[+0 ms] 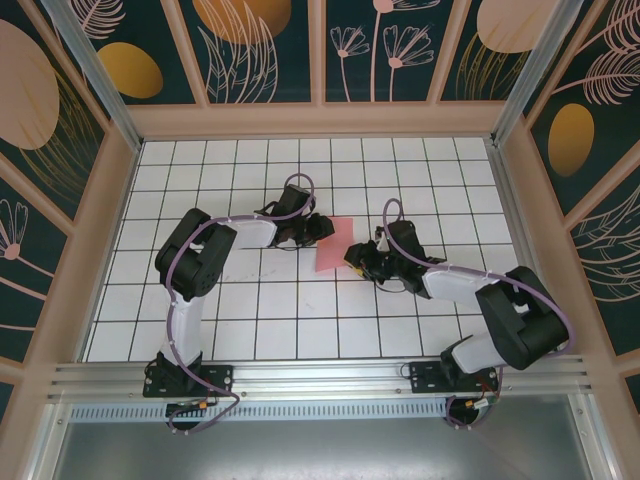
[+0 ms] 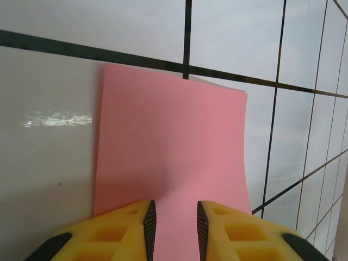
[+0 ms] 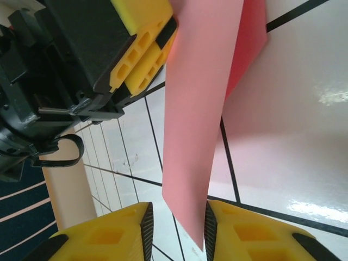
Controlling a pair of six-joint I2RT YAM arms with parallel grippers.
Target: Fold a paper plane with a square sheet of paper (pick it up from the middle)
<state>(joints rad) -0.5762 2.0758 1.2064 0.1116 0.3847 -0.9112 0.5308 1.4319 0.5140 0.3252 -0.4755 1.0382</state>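
On the white gridded table [image 1: 250, 320] the square sheet of paper [image 1: 336, 245] sits folded between the arms, long axis near-to-far. The left gripper [image 1: 322, 229] crowds its left edge, the right gripper [image 1: 352, 256] its near corner — both narrowly parted, clamping nothing.

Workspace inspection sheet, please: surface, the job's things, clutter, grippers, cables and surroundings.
Surface: glossy white table with a dark grid.
Job's things: square sheet of paper, salmon-pink, between the two grippers; in the right wrist view one corner is lifted off the tiles.
Clutter: nothing seen.
Grippers: left gripper and right gripper at opposite sides of the sheet, fingers narrowly apart, paper seen between each pair.
Cables: purple cables along both arms.
Surroundings: panels with plant patterns; metal rail at the near edge.
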